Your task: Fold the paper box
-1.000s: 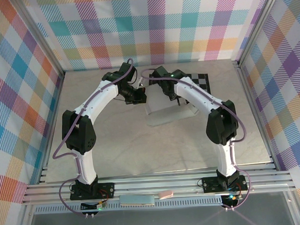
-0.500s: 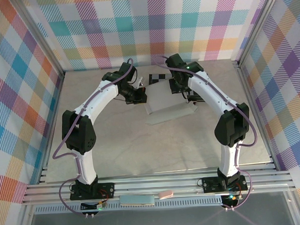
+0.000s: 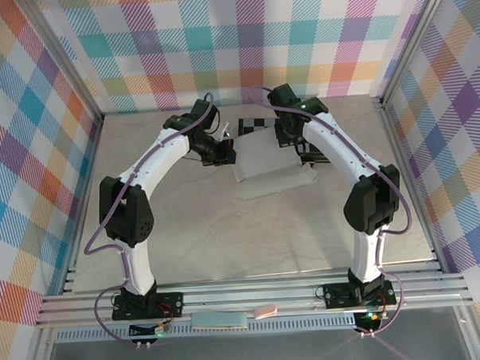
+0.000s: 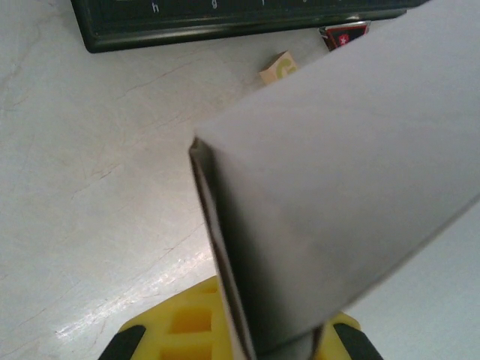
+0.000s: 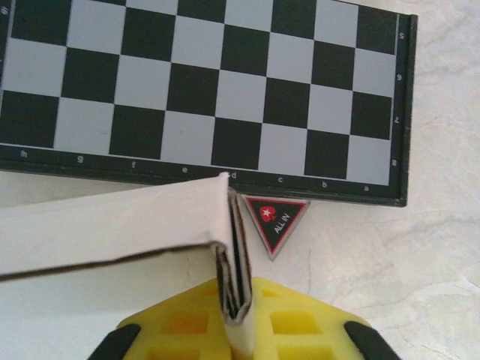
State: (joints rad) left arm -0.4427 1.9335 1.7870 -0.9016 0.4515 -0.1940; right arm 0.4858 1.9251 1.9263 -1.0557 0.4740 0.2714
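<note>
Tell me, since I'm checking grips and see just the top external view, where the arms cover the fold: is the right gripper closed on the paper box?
Observer: Yes. In the right wrist view the right gripper is shut on a doubled edge of the paper box.
Operator: And the left?
Observer: The left gripper pinches the edge of another panel.
Operator: Anything near the box?
Observer: A triangular ALL IN chip lies on the table beside the box's corner, just off the chessboard.
</note>
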